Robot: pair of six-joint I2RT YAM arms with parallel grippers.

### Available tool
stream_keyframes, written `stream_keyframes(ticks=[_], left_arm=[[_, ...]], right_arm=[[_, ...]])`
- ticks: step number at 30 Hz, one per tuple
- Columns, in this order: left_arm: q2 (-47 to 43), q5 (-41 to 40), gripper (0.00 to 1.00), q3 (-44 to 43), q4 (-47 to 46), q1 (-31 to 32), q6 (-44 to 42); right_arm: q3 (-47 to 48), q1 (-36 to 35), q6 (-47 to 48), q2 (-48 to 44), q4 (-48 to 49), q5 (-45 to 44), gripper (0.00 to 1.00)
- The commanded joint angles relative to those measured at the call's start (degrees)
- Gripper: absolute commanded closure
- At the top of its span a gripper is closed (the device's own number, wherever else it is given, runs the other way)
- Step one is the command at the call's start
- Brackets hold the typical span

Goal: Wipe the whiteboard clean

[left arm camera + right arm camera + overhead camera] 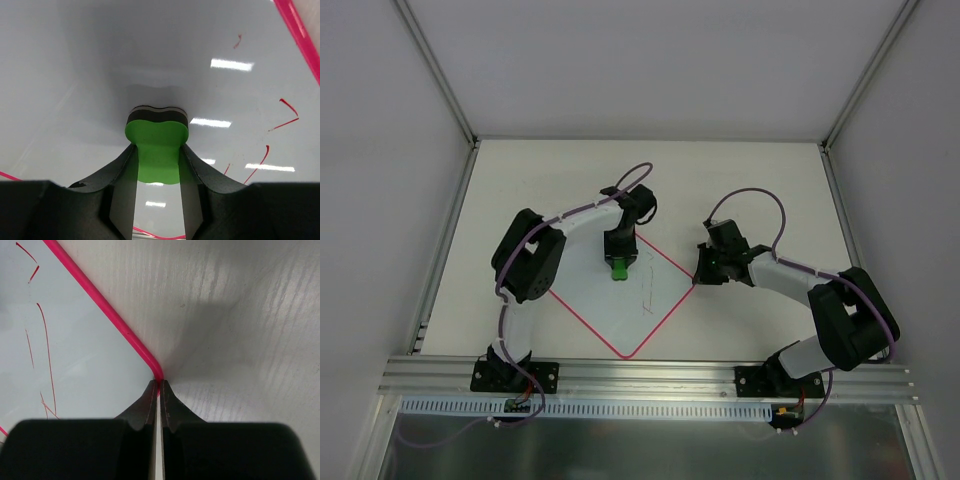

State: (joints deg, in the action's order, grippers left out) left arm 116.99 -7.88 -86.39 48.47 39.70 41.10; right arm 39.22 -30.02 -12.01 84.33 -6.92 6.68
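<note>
Left claw [157, 148] holds eraser [156, 131]; whiteboard [100, 60] scribbles [286, 114] illegible.

The top camera looks steeply down from above and behind me onto the whole whiteboard [610, 312], while my left wrist camera skims close over its middle and my right hugs its right corner, both catching its red scribbles [285, 124].

Whiteboard [620, 318] flat on white table [740, 185]

The left arm [535, 262] and right arm [820, 290] bent inward, elbows out, the left tool [157, 150] clamped on a green block [156, 136], the right tool [159, 386] with jaws pressed together.
</note>
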Motion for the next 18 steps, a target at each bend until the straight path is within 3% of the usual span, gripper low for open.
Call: stream_keyframes(ticks=[1,5,9,13,18], left_arm=[[5.4,-5.0,1.0,-2.9,-2.2,-0.5,-5.7],[8.3,-1.6,1.0,-5.7,-2.0,2.5,-7.8],[9.5,1.5,1.0,-7.0,-1.9,9.4,-6.7],[9.4,5.1,1.0,-4.2,-2.0,13.9,-4.5],[5.9,5.3,1.0,2.5,-2.0,14.8,-0.3]], right_arm=[[-1.2,-0.3,0.3,1.4,-3.1,-2.5,1.0],[-1.2,-0.3,0.3,1.5,-3.2,-2.5,1.0],[-1.1,-0.2,0.2,1.5,-3.4,-2.9,1.0],[-1.1,-0.4,0.3,1.6,-3.5,-2.9,1.0],[-1.2,-0.2,0.2,1.6,-3.5,-3.0,1.0]])
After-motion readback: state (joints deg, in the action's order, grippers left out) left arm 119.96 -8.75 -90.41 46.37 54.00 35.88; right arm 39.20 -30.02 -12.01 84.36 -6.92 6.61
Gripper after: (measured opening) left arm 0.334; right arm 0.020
